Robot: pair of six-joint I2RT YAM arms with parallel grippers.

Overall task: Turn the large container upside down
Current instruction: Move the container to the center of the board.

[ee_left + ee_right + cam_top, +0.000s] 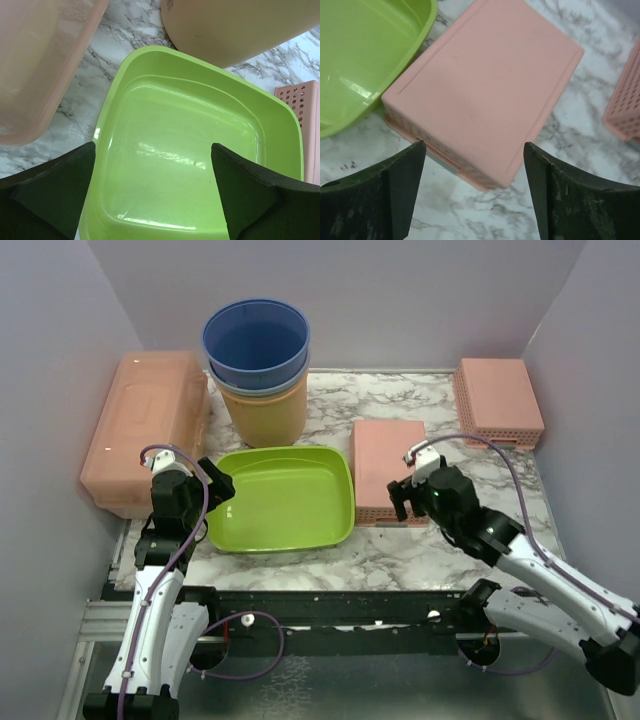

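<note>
A large translucent pink lidded container (145, 430) lies along the left wall; its corner shows in the left wrist view (35, 65). A lime green basin (283, 498) sits upright and empty in the middle, also in the left wrist view (195, 150). My left gripper (216, 487) is open and empty, over the basin's left rim, its jaws either side of the basin's near-left part (152, 190). My right gripper (405, 502) is open and empty, above the near edge of an upside-down pink perforated basket (388, 468), seen in the right wrist view (490, 85) with the gripper (475, 172) over its near corner.
A stack of buckets, blue (256, 340) on top and orange (265, 410) below, stands behind the basin. A second pink perforated basket (498, 400) lies upside down at the back right. Grey walls close in both sides. The marble table (400, 550) shows bare near the front.
</note>
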